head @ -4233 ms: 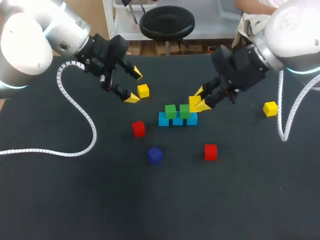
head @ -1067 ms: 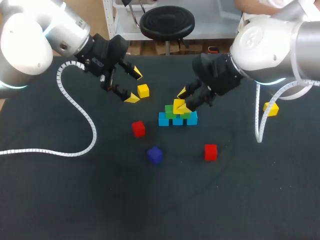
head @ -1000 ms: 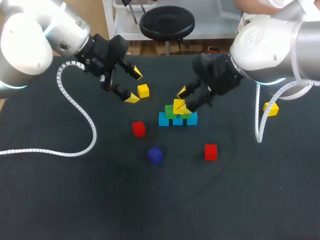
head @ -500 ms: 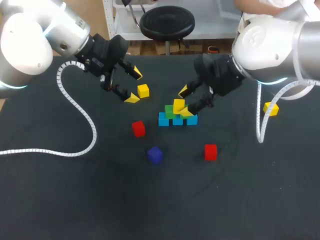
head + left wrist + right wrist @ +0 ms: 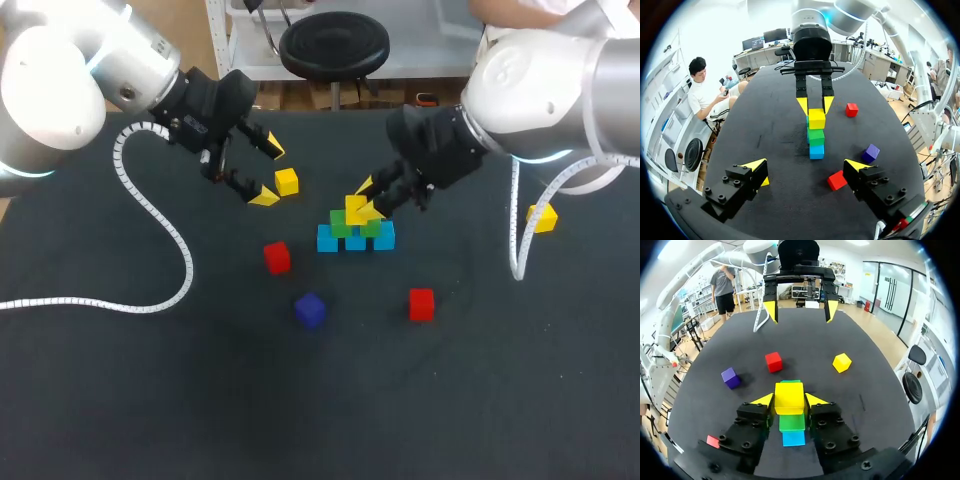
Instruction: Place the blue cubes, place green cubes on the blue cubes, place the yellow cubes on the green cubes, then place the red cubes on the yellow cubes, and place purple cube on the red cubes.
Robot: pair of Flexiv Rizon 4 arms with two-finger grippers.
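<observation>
My right gripper [image 5: 789, 401] has its fingers pressed against two opposite sides of a yellow cube [image 5: 789, 392], pinching it between the yellow tips. That cube sits on top of the green cubes [image 5: 340, 222], and these rest on the row of blue cubes [image 5: 327, 239] near the middle of the table [image 5: 150, 400]. From my left wrist the pile reads yellow over green over blue. Clear of the pile lie a purple cube [image 5: 310, 309], a red cube [image 5: 277, 257] toward my left and a second red cube [image 5: 421, 303] toward my right, none touching another. My left gripper [image 5: 806, 166] hangs above the table with its fingers spread wide, gripping nothing. Another yellow cube [image 5: 287, 181] lies just beside one of its fingertips. A third yellow cube [image 5: 541, 217] sits well apart, out by my right arm's cable.
</observation>
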